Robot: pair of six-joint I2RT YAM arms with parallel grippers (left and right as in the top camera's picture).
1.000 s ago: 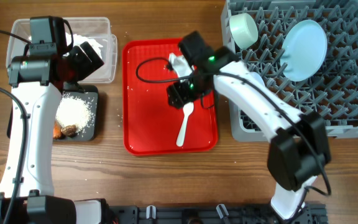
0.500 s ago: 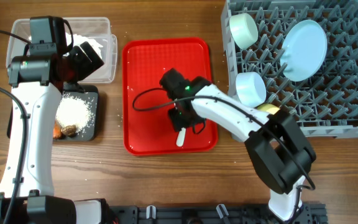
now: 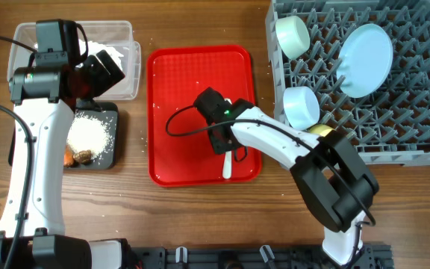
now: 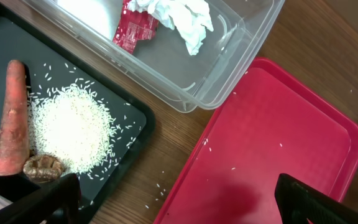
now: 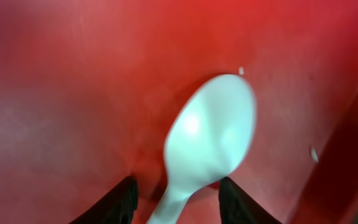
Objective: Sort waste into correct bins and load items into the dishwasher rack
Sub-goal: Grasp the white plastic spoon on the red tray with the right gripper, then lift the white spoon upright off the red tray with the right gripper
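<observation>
The white plastic spoon (image 5: 210,134) lies on the red serving tray (image 3: 178,82); its handle shows in the overhead view (image 3: 228,166). My right gripper (image 5: 178,199) is open, low over the tray, with one finger on each side of the spoon's neck. My left gripper (image 4: 179,205) is open and empty above the gap between the bins and the red tray. The clear tub (image 4: 241,68) holds the red wrapper (image 4: 135,28) and the tissue (image 4: 179,18). The black tray (image 4: 135,118) holds the carrot (image 4: 11,124), the brown scrap (image 4: 42,167) and the rice (image 4: 73,134).
The grey dishwasher rack (image 3: 409,142) stands at the right and holds the pale green bowl (image 3: 293,35), pale blue plate (image 3: 366,60), light blue bowl (image 3: 302,107) and yellow cup (image 3: 321,131). Stray rice grains lie on the wood and the red tray.
My right gripper came down from the tray's upper middle onto the spoon, and the spoon has shifted a little to the right. The left arm has not moved.
</observation>
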